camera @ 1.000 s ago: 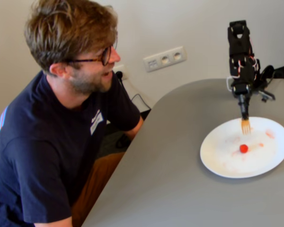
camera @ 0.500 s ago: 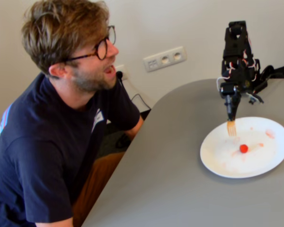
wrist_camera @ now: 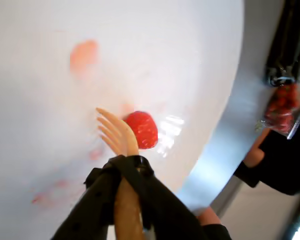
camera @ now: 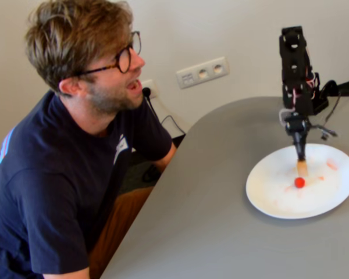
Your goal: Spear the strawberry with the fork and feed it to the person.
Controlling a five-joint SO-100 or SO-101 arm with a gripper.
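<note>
The gripper (wrist_camera: 121, 172) is clamped on the fork (wrist_camera: 117, 134), tines angled down beside the strawberry (wrist_camera: 141, 129) (just touching, seemingly) to spear it. The person (camera: 81, 133) waits, mouth open.

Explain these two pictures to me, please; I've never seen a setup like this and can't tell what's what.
The black machine is a small robot arm with a fork fixed in its gripper. The fixed view looks across a grey table at a man sitting with his mouth open. The wrist view comes from a camera riding on the arm, looking down along the fork. A white plate holds one strawberry, and the tines sit right beside it, not visibly through it.
</note>
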